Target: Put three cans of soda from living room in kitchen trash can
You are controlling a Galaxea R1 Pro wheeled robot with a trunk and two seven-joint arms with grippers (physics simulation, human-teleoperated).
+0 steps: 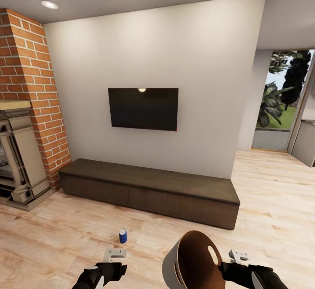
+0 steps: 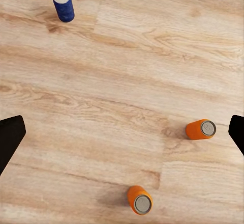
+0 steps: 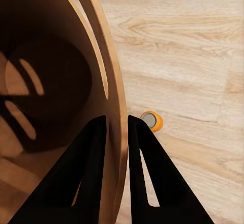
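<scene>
The dark blue can of soda (image 1: 122,235) stands upright on the living room's wood floor, just ahead of my left gripper (image 1: 114,254). In the left wrist view this blue can (image 2: 63,5) and two orange cans (image 2: 201,130) (image 2: 140,200) stand apart on the floor below my open left gripper (image 2: 122,132), which holds nothing. My right gripper (image 3: 117,122) is shut on the wall of the tash can (image 3: 51,81), one finger inside and one outside. The bin (image 1: 168,267) is held tilted above the floor, its brown inside showing. One orange can (image 3: 151,120) stands on the floor just beyond the bin's rim.
A long low dark-wood cabinet (image 1: 148,188) runs along the wall under a black TV (image 1: 143,108). A brick column (image 1: 30,83) and a fireplace surround (image 1: 19,157) stand at the left. Open floor leads right toward a glass door (image 1: 284,100).
</scene>
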